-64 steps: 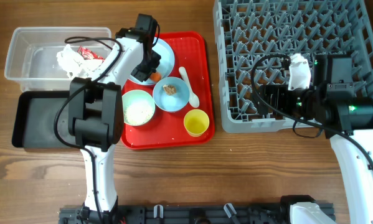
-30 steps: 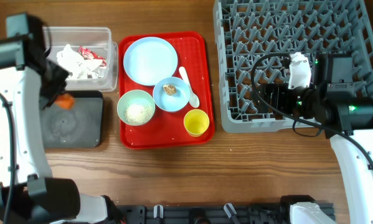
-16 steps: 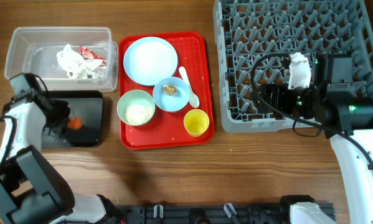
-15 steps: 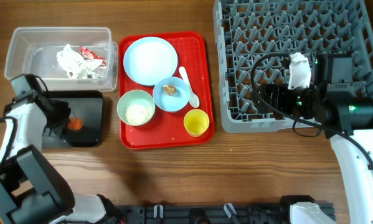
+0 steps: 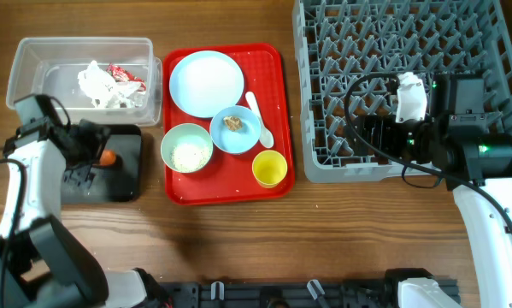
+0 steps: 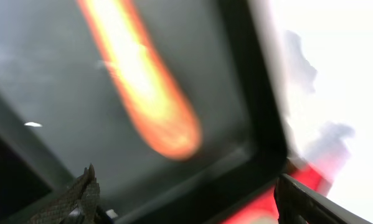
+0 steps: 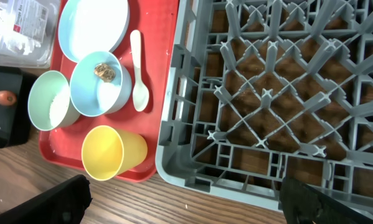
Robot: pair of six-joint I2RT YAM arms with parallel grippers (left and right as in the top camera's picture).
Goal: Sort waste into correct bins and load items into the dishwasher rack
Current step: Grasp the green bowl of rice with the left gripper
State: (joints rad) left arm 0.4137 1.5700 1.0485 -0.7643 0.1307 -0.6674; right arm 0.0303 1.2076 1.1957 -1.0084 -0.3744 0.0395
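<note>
Carrot (image 6: 152, 99), food waste, lies loose in black tray (image 6: 254, 112) ahead of parted, empty fingers of left gripper (image 6: 189, 204); right gripper (image 7: 186, 208), likewise spread, hovers over rack (image 7: 267, 93), presumably ready for loading.

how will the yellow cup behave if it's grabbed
The yellow cup looks thin plastic and empty, so probably light and easy to tip. Its smooth round wall may slip or squash under a hard pinch.
</note>
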